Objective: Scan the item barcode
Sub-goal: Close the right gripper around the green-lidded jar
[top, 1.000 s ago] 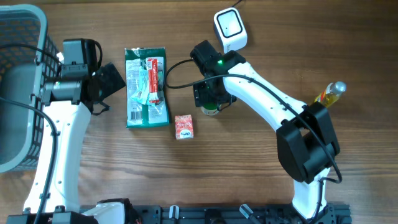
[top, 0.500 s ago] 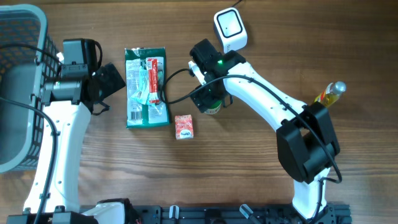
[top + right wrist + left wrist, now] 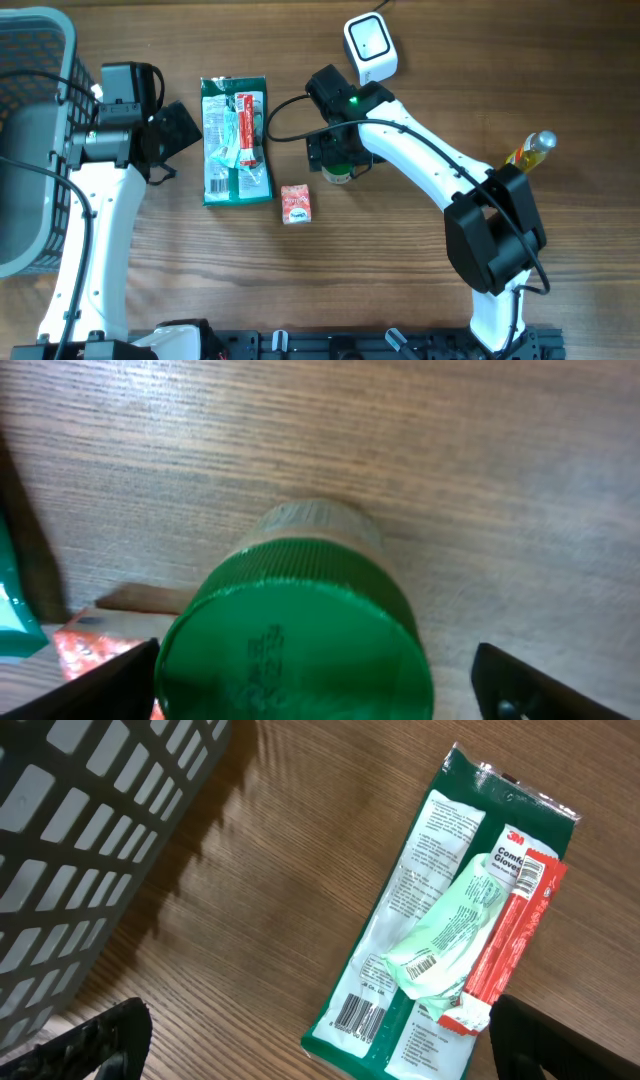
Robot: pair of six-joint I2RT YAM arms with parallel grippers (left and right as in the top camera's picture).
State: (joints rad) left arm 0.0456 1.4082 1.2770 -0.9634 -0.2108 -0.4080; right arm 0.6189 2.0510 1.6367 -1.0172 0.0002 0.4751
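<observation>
A jar with a green ribbed lid [image 3: 300, 630] stands upright on the wooden table, and from overhead only a sliver of the jar [image 3: 340, 177] shows. My right gripper [image 3: 320, 685] hangs straight over it, open, one dark finger [image 3: 110, 680] on each side of the lid. The white barcode scanner [image 3: 370, 45] sits at the back, apart from the jar. My left gripper [image 3: 320, 1055] is open beside a flat green package [image 3: 450, 930], whose barcode faces up. In the overhead view the left gripper [image 3: 178, 130] is just left of that package [image 3: 237, 140].
A small red carton [image 3: 296, 203] lies in front of the package and left of the jar. A grey slotted basket [image 3: 30, 140] fills the left edge. A yellow bottle [image 3: 530, 150] lies at the far right behind the right arm's base.
My right gripper's jaws have spread wider around the green lid. Its wrist twisted briefly and came back. The left arm and the other items have not moved.
</observation>
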